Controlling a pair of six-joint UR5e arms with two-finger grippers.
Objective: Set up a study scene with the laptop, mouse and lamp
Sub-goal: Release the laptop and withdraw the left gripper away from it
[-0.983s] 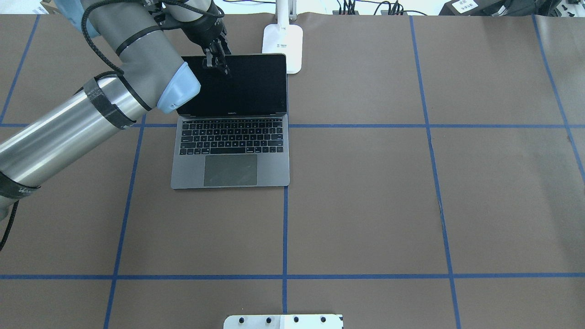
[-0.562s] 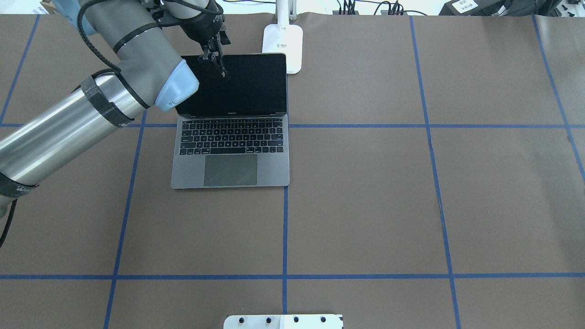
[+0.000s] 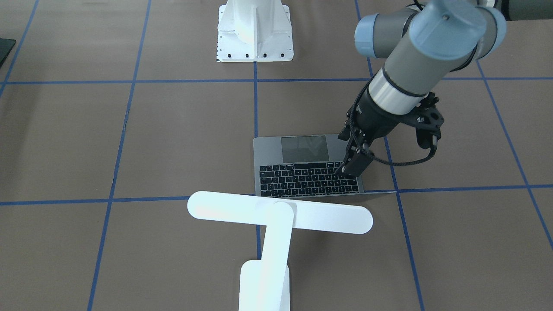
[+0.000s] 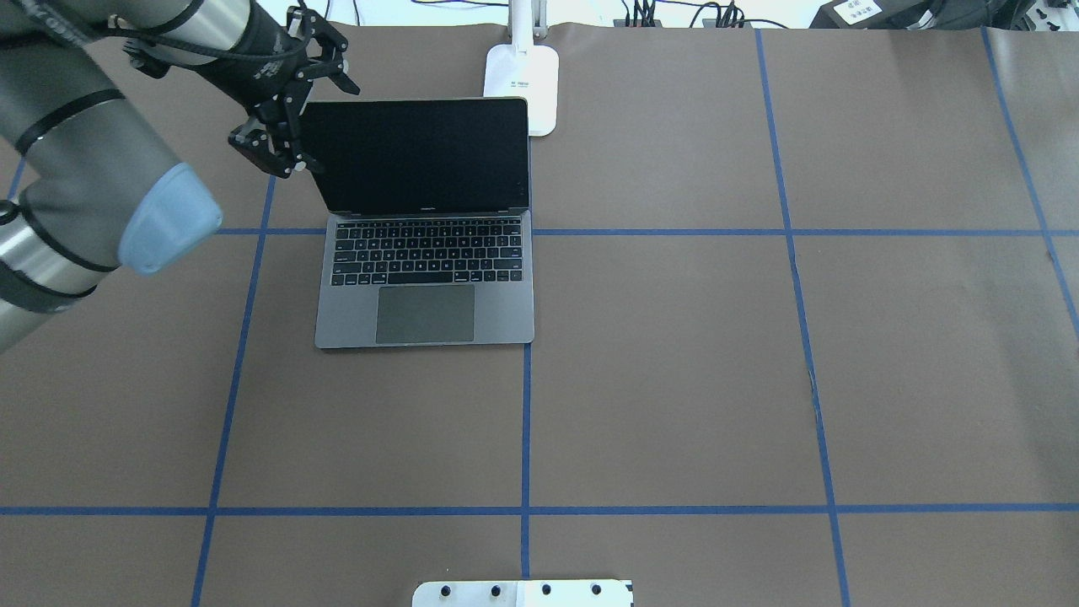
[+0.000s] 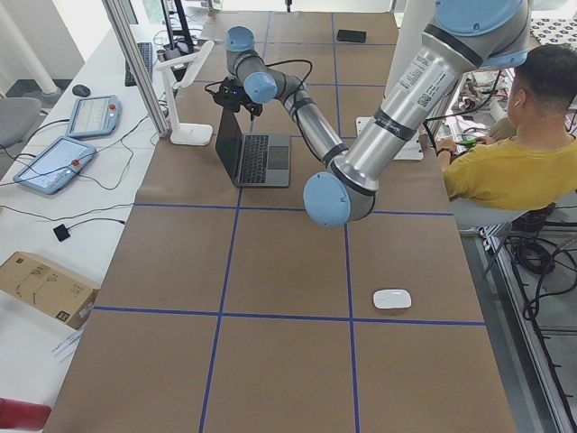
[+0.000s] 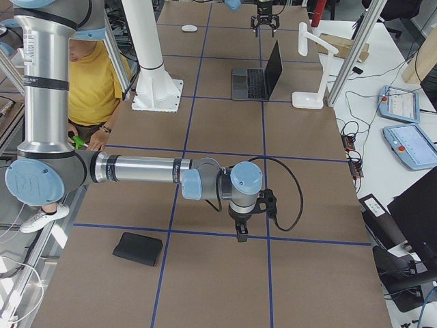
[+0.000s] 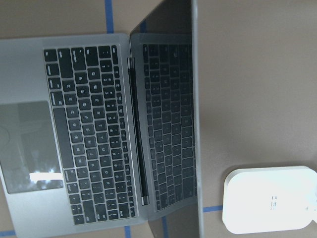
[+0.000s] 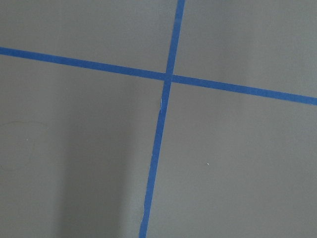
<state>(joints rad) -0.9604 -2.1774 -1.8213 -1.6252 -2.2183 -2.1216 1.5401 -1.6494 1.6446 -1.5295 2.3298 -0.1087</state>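
Slim space-grey metal laptop (image 4: 426, 316) sits open on brown table (image 4: 759, 379) w/ blue tape grid. Dark screen is up and keyboard faces robot. L gripper (image 4: 278, 156) hangs by screen's left edge near its top corner, fingers apart, nothing between them; can't tell if it touches the lid. White T-shaped desk lamp (image 3: 281, 211) stands just behind laptop, base (image 7: 270, 198) near lid's back corner. Small glossy white oval mouse (image 5: 392, 299) lies well apart from laptop, toward table end on robot's left. R gripper (image 6: 241, 236) points down over bare table near a tape crossing; can't tell if wide or narrow. Thin black square pad (image 6: 138, 248) lies near it. White bolted pedestal (image 3: 255, 30) sits at robot's edge, and a person in yellow shirt (image 5: 514, 162) sits beside it.
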